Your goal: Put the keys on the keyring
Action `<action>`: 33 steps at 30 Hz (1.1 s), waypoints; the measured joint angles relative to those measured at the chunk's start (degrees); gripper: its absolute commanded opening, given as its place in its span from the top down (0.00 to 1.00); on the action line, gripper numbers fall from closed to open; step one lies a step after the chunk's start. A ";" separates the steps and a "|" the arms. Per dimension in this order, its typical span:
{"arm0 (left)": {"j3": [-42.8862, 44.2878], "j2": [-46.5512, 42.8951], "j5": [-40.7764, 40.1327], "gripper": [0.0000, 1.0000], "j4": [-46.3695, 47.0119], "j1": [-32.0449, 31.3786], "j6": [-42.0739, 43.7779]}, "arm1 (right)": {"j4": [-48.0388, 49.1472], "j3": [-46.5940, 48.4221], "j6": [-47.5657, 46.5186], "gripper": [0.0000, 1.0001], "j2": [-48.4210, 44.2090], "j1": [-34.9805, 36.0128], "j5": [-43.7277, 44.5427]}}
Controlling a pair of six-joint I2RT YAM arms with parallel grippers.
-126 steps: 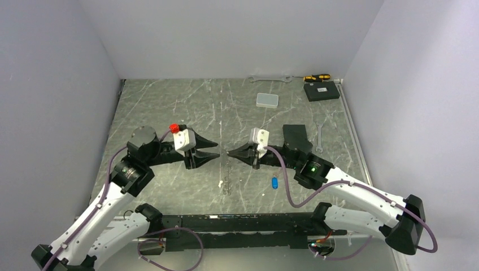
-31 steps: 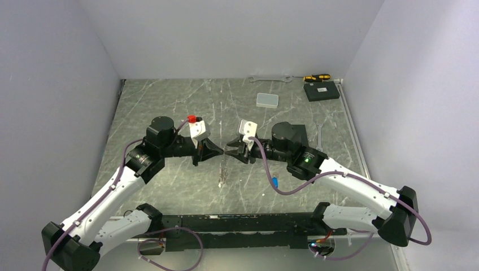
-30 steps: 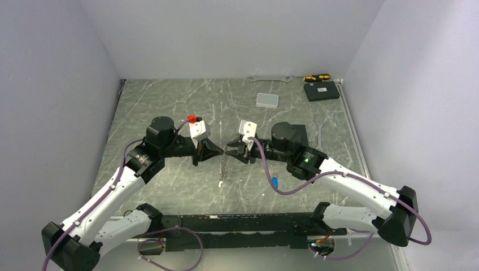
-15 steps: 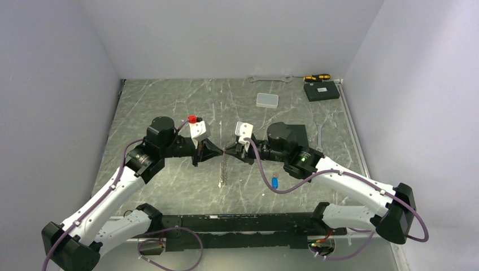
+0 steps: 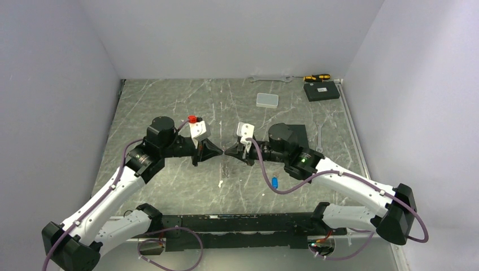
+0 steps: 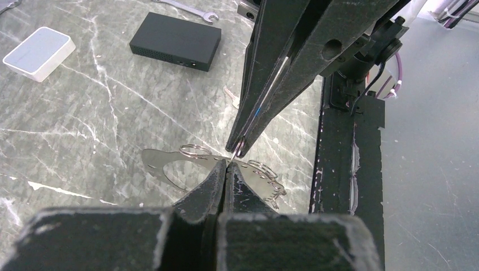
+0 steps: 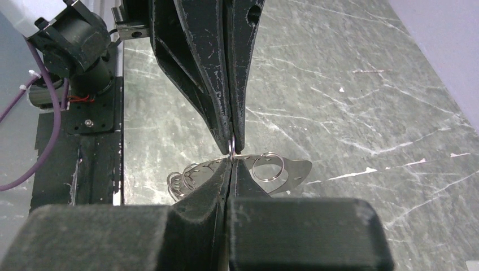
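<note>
On a grey marbled worktop (image 5: 169,101), the left jaws are closed and meet the right jaws tip to tip. Between the tips sits one small ring of the keyring (image 6: 169,164) (a flat shiny band with little loops). The rest of it lies just under the tips, running toward the arm bases. A white mark on the worktop shows near that end. The right jaws are also closed on the ring. The blue key (image 5: 274,182) lies to their right, apart from the tips.
</note>
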 measured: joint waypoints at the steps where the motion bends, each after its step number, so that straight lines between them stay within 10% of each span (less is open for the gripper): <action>1: 0.00 0.00 -0.02 1.00 -0.07 0.00 0.04 | 0.85 -0.63 0.31 1.00 -0.20 0.00 0.00; 20: -0.13 -3.72 0.70 0.62 2.23 -0.02 1.03 | 8.66 -6.16 3.85 1.00 -3.34 0.00 -2.01; 25: -0.85 -6.58 0.52 0.32 3.19 0.00 0.90 | 10.38 -7.26 4.57 1.00 -5.05 0.00 -1.73; 27: -1.81 -9.05 -0.20 0.05 4.04 -0.02 0.63 | 10.97 -7.45 4.96 1.00 -5.97 0.00 -1.75; 33: -6.93 -18.38 -5.84 0.01 9.70 -0.02 -0.94 | 13.33 -7.76 6.16 1.00 -7.43 0.00 -2.19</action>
